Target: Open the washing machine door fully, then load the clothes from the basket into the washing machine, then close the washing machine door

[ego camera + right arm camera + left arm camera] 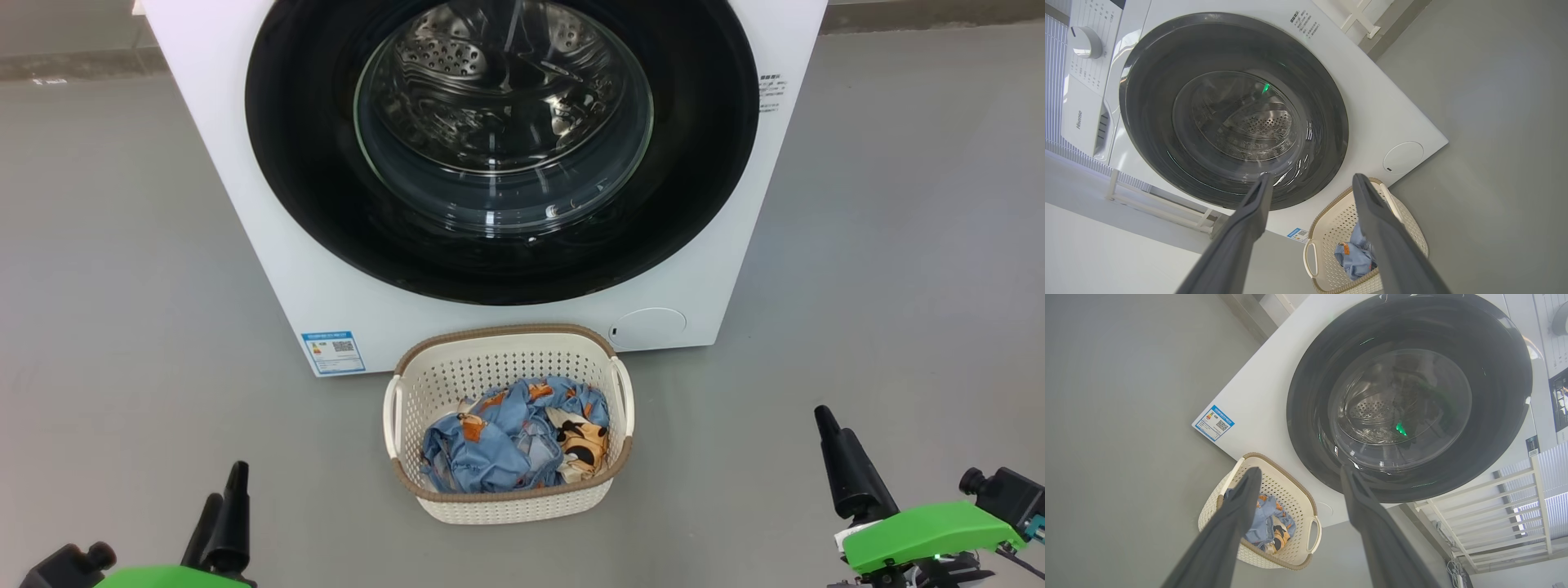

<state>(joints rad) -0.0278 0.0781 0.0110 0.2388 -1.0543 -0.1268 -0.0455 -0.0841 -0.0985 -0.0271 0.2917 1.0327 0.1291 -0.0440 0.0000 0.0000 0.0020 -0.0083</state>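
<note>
Head view: door shut, arms waiting

The washing machine door (502, 147) sits closed on the washing machine (245, 245), far centre. Opening it looks like the step in hand. Just in front stands the basket (506, 335), the clothes (514, 445) heaped inside. Left gripper (1300, 468) and right gripper (1312, 176) hover near, both spread wide and empty. Next, I'd say, hook a door edge and pull. No handle can be made out, and the machine's top is cut off.

washing machine (392, 318) 1; door (302, 163) 1; basket (522, 510) 1; clothes bundle (506, 445) 1; claws (1300, 470) (1312, 176) 2
</note>
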